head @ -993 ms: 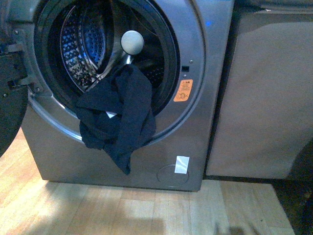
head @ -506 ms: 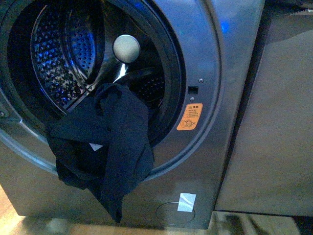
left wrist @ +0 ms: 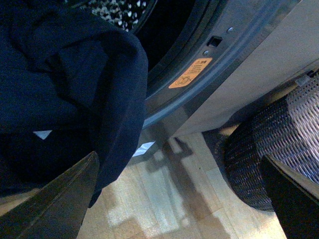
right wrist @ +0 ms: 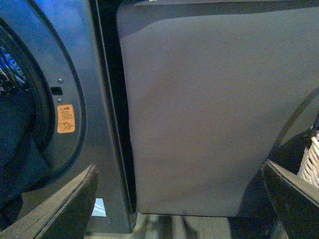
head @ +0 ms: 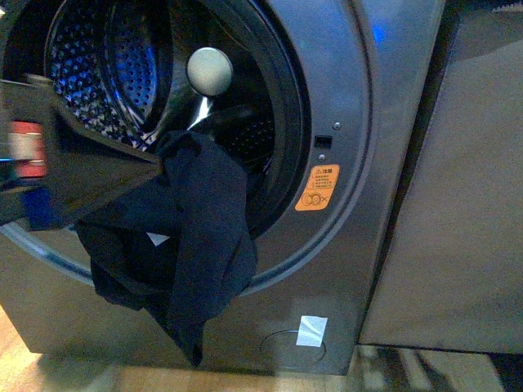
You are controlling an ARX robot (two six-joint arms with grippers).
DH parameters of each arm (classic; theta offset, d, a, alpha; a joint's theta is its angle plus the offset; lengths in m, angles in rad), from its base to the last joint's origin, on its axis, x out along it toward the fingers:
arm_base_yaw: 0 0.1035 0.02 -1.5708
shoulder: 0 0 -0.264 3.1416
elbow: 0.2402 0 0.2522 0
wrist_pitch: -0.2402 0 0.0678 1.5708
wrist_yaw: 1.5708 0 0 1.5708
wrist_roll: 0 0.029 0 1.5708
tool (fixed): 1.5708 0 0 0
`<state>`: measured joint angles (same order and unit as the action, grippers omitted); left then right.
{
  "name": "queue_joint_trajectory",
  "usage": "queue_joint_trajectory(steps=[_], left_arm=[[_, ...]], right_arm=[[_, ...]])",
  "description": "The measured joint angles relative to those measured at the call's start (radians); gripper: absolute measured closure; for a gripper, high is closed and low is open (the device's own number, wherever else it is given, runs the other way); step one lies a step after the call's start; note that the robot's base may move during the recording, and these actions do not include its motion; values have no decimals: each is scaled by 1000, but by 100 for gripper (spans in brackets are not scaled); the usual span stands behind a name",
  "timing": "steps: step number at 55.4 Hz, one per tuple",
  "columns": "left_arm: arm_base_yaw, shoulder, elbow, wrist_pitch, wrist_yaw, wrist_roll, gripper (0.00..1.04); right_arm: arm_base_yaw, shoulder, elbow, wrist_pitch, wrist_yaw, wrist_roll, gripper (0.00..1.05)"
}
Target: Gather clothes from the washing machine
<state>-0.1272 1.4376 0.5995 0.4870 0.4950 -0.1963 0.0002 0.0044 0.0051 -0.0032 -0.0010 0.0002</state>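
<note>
The clothes (head: pixel 196 237) are one limp navy garment hanging out of the porthole of the grey washing machine (head: pixel 343 98), with a small white tag (head: pixel 157 238) showing. Behind it gleams the perforated drum (head: pixel 106 73). My left arm's dark wedge-shaped end (head: pixel 98 167) reaches in from the left, its tip at the garment's upper fold. In the left wrist view the clothes (left wrist: pixel 75 74) fill the space beside one finger, and my left gripper (left wrist: pixel 178 157) is open with only floor between its fingers. My right gripper (right wrist: pixel 179 164) is open and empty, facing the gap beside the washing machine (right wrist: pixel 99 74).
A grey metal panel stands directly right of the machine. A dark woven basket (left wrist: pixel 279 139) sits on the wooden floor (left wrist: pixel 164 199) beside it. A pale round ball (head: pixel 209 71) shows in the drum's mouth. An orange sticker (head: pixel 317 188) marks the machine's front.
The view has closed in on the machine. My left arm has come into the front view from the left, up to the hanging garment. The clothes hang as before.
</note>
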Motion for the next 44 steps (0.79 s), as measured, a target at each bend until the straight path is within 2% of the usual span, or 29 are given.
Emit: queue_joint_trajectory(steps=[13, 20, 28, 33, 44], left_arm=[[-68, 260, 212, -35, -32, 38, 7], [-82, 393, 335, -42, -118, 92, 7], [-63, 525, 440, -9, -286, 177, 7], [-52, 576, 465, 9, -358, 233, 7], [-44, 636, 473, 60, -444, 341, 7]], right_arm=[[0, 0, 0, 0, 0, 0, 7], [0, 0, 0, 0, 0, 0, 7], [0, 0, 0, 0, 0, 0, 7], [0, 0, 0, 0, 0, 0, 7], [0, 0, 0, 0, 0, 0, 7]])
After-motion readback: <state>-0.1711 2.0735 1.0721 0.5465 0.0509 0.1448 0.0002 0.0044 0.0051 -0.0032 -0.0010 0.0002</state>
